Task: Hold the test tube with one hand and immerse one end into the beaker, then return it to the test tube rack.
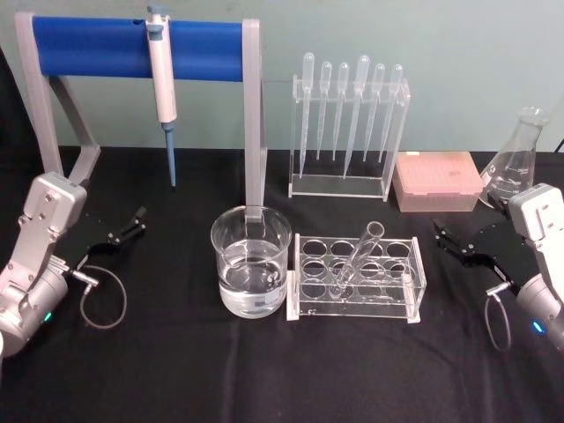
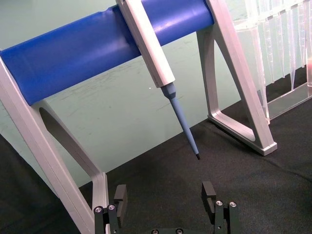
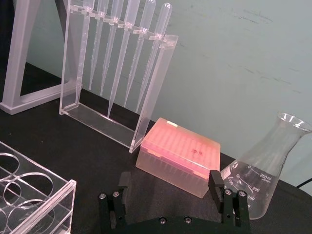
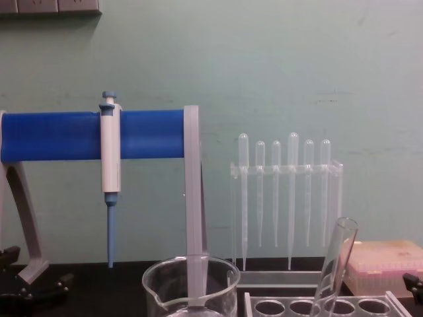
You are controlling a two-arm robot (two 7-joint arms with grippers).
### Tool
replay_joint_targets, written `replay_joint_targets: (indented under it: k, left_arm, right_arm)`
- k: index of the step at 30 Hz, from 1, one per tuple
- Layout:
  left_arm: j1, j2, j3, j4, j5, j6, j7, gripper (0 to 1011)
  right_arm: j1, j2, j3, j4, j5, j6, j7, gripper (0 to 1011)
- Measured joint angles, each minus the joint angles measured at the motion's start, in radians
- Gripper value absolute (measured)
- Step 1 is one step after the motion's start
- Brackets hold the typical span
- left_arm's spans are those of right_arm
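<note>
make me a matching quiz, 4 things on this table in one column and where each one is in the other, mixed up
1 test tube
2 beaker
3 pipettor
4 flask

a hanging on the blue bar
b back right, by the pink box
c leaning in the rack
d left of the rack, holding clear liquid

Pairs: 1-c, 2-d, 3-a, 4-b

Left gripper and right gripper rest open at the sides.

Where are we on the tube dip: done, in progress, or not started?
Done: nothing confirmable; the test tube leans in the rack, which fits either start or finish. In hand: nothing; the left end effector and right end effector sit open at the table's sides, apart from the glassware. Left, if not started: grasp the tube, dip it in the beaker of water, return it.
</note>
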State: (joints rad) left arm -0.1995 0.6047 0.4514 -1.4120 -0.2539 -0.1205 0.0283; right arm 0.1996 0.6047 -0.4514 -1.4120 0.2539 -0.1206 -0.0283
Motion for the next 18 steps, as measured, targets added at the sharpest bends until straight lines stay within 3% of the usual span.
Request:
replay_joint_targets:
  k: [18]
  left_arm:
    - [0.0, 0.0, 0.0, 0.0, 0.0, 0.0, 0.0, 1000]
  right_arm:
    - [0.0, 0.0, 0.0, 0.0, 0.0, 0.0, 0.0, 1003]
